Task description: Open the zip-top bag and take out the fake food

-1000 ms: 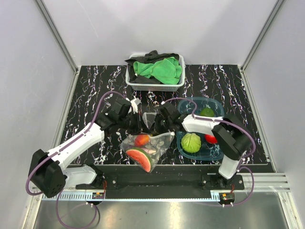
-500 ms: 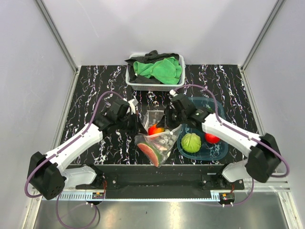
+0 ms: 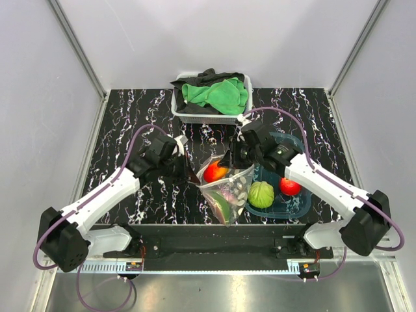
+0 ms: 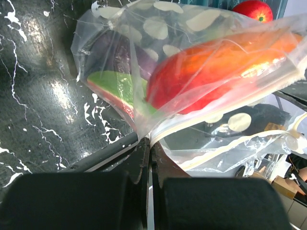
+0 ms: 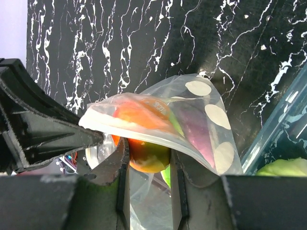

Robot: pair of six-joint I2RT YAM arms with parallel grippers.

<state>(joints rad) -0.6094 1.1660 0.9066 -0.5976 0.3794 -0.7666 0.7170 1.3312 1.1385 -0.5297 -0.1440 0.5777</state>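
Bag (image 3: 227, 188) hangs over the table (image 3: 143, 110), just left of the tub (image 3: 298, 203). Left gripper (image 4: 149, 143) is pinched tight on its edge (near the zip strip). Right gripper (image 5: 148, 146) has its fingers partly apart either side of an orange-red fruit (image 3: 216, 172); whether it is gripping I cannot tell.

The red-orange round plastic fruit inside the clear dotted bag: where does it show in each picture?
Top view: the red-orange round plastic fruit is at centre, in the far end of the clear dotted plastic bag.
Left wrist view: right of centre, large, behind the film.
Right wrist view: lower centre, under the bag's edge.
Shared landmark: that bag, wrapped around it in all three.
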